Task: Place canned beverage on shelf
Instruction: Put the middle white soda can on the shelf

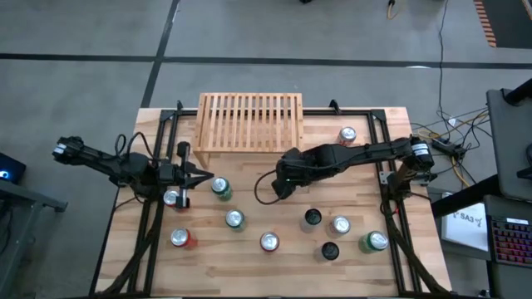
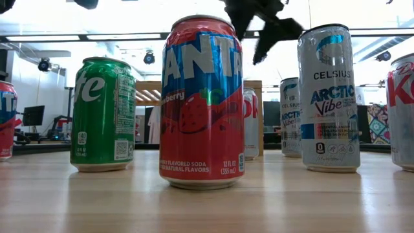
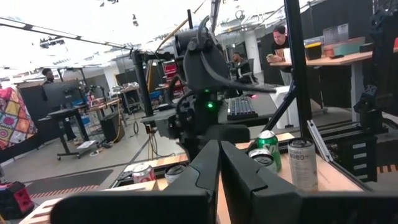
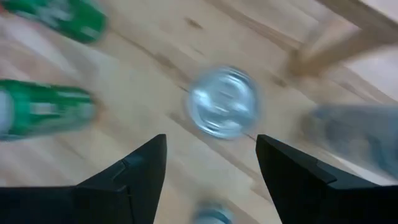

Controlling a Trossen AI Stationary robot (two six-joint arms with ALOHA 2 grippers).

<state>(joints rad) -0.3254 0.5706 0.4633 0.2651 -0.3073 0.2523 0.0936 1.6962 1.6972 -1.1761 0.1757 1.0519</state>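
shelf (image 1: pixel 249 121): light wood, slatted top
table (image 1: pixel 274 266): pale planks
Fanta can (image 2: pixel 201 103): red and blue, strawberry picture, white lettering
Sprite can (image 2: pixel 103 115): green, white lettering
Celsius can (image 2: pixel 328 97): silver-white, blue and teal print
arms: dark
right gripper (image 4: pixel 211 163): black fingers
blurred can top (image 4: pixel 223 102): silvery

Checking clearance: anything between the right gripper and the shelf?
High view: right gripper hangs open just in front of the shelf; right wrist view shows cans on the table there, one beside the shelf leg. The nearest can sits straight ahead, in line with the gap between the fingers.
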